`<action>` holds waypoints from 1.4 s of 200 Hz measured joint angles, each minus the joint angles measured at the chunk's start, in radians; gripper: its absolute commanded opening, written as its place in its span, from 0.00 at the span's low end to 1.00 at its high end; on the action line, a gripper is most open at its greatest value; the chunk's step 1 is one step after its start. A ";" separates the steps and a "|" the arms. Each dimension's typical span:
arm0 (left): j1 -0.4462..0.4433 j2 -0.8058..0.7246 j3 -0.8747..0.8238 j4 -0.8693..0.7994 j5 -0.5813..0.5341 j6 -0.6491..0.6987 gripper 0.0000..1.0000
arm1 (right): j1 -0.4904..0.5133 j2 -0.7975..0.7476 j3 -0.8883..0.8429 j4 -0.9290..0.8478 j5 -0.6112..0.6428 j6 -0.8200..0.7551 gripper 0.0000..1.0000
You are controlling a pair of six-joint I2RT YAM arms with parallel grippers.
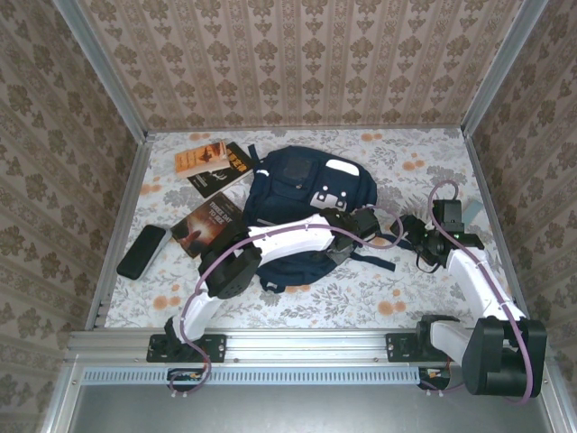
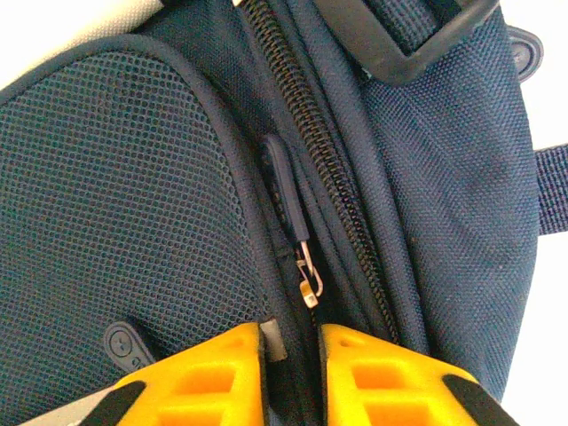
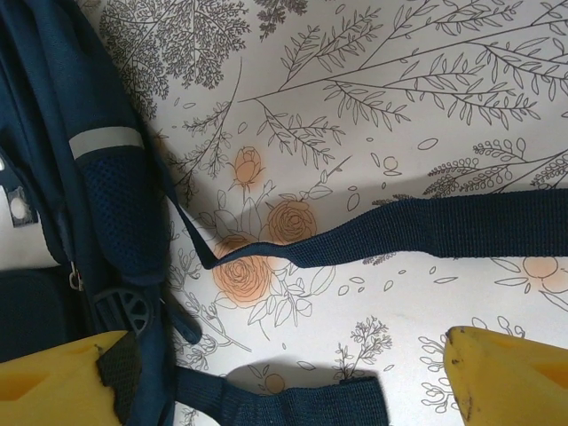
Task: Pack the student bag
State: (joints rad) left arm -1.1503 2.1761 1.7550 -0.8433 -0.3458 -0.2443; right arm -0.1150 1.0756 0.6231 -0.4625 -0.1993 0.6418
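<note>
— Where is the student bag (image 1: 302,203)?
— On the desk (image 1: 397,298), under the left gripper (image 2: 291,333), the nearer one. The zipper pull (image 2: 286,191) lies just ahead, lengthwise along the zip. Jaws almost together; gripping or not, I cannot tell. The right gripper (image 3: 284,355) is wide apart.

Top cam: high overhead on the near side of student bag (image 1: 297,185), looking down. Left wrist: tight on its zipper (image 2: 306,133). Right wrist: low over table (image 3: 399,106) beside it. All share the bag.

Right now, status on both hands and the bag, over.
Left hand pinching student bag fabric by zipper pull. Right hand open over table. Loose strap beneath it; books not yet packed.
</note>
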 measured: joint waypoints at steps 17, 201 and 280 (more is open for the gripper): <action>0.002 -0.011 0.000 0.001 0.006 0.011 0.10 | 0.013 0.006 -0.002 0.015 -0.033 -0.055 0.79; 0.183 -0.438 -0.185 0.164 0.164 0.087 0.03 | 0.262 0.066 0.066 0.201 -0.203 -0.239 0.46; 0.217 -0.475 -0.184 0.171 0.163 0.084 0.02 | 0.278 0.261 0.039 0.367 -0.285 -0.307 0.44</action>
State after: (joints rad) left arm -0.9329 1.7012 1.5711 -0.6727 -0.1829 -0.1604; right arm 0.1627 1.3369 0.6617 -0.0952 -0.4839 0.3347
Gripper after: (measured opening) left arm 0.071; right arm 0.437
